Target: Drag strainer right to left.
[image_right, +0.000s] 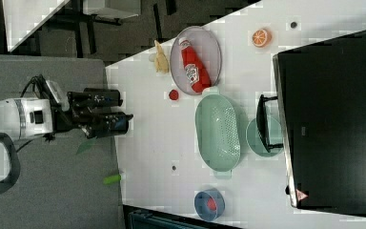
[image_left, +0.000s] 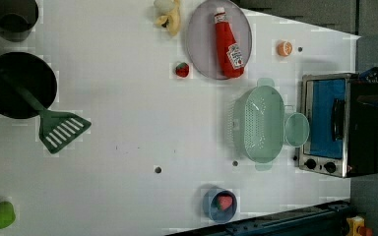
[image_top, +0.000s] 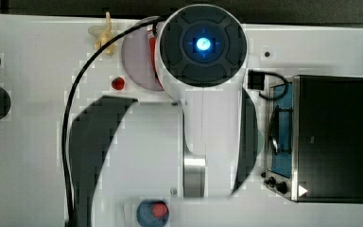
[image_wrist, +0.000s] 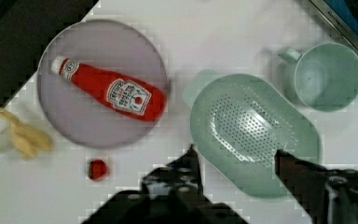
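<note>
**Strainer sitting by the oven, gripper up in the air**

So the strainer (image_left: 258, 124) is flat on the white table (image_left: 128, 123), right in front of the oven (image_left: 339, 125). Everything else goes off the strainer: the cup (image_left: 297, 130) is squeezed between it and the oven door, about touching its rim. The plate (image_left: 197, 44) with the ketchup bottle (image_left: 228, 43) lying on it sits just beside one end tab, and a little strawberry (image_left: 182, 69) is near that plate. Off the other end there's a blue bowl (image_left: 219, 204).

The gripper (image_wrist: 235, 158) hangs above the strainer, well clear of it, jaws spread fairly wide with nothing in them.
</note>
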You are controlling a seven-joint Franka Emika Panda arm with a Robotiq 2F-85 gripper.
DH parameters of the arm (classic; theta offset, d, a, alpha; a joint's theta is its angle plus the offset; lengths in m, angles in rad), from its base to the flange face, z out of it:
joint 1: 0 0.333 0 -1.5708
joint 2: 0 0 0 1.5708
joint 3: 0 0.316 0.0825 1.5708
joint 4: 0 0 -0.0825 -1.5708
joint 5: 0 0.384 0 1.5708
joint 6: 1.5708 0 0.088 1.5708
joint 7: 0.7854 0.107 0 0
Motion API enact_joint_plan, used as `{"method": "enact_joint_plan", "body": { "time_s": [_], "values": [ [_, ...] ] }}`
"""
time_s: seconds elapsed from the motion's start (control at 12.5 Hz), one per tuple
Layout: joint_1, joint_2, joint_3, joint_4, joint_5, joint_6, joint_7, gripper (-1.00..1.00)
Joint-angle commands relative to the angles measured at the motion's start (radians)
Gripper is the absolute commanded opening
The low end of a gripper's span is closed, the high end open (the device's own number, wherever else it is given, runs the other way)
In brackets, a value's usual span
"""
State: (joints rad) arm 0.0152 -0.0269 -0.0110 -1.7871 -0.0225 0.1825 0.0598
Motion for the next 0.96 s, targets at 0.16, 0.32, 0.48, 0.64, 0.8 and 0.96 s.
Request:
{"method": "enact_joint_plan", "body": {
  "time_s": [0.16, 0.32, 0.48, 0.64, 0.8, 0.96],
  "values": [
    [-0.04, -0.382, -0.032, -0.135, -0.025, -0.241, 0.025, 0.81],
    [-0.04, -0.38, -0.031, -0.163, -0.025, -0.24, 0.026, 1.0],
    [-0.039, -0.377, -0.027, -0.225, -0.025, -0.232, 0.026, 1.0],
    [-0.039, -0.368, -0.02, -0.309, -0.025, -0.171, 0.03, 1.0],
    [-0.039, -0.351, -0.019, -0.405, -0.025, -0.041, 0.036, 1.0],
    [-0.04, -0.324, -0.019, -0.499, -0.025, 0.123, 0.09, 1.0]
  ]
}}
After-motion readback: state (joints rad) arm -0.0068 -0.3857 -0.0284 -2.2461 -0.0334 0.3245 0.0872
